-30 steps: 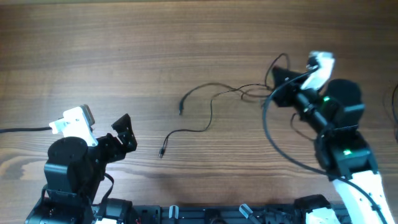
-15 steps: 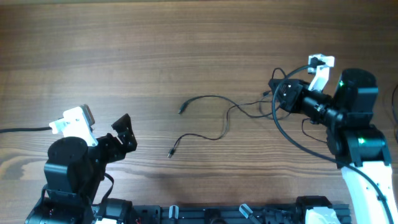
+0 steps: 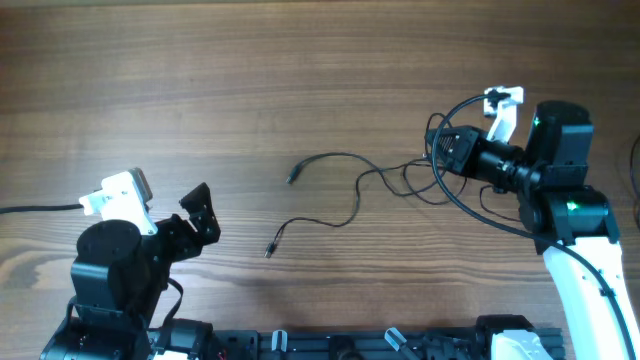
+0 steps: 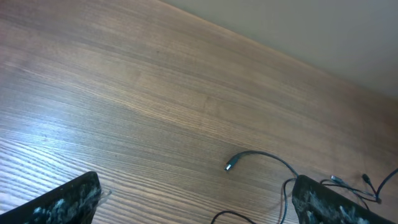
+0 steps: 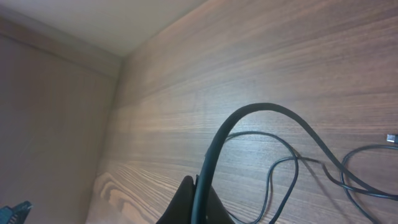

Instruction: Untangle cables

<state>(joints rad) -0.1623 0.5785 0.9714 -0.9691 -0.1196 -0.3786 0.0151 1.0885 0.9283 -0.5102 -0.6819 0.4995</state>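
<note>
The cables (image 3: 345, 190) are thin black cords lying across the table's middle. One plug end (image 3: 291, 178) lies at the upper left and another (image 3: 268, 249) at the lower left. They tangle at the right, by my right gripper (image 3: 438, 152). That gripper is shut and held above the table, and the cords run up to it. In the right wrist view its fingers (image 5: 194, 202) are pressed together behind a thick arm wire, with the cables (image 5: 280, 168) on the table ahead. My left gripper (image 3: 200, 213) is open and empty, left of the cables. The left wrist view (image 4: 199, 208) shows a plug (image 4: 230, 165) ahead of it.
The thick black arm wire (image 3: 470, 215) loops down beside the right arm, over the tangled end. Another dark wire (image 3: 30, 209) runs off the left edge. The wooden table (image 3: 300, 70) stretches bare toward the far side.
My right gripper has moved down slightly and turned, dragging the cables to the right and stretching them out. The lower plug shifted right. My left arm has not moved.
</note>
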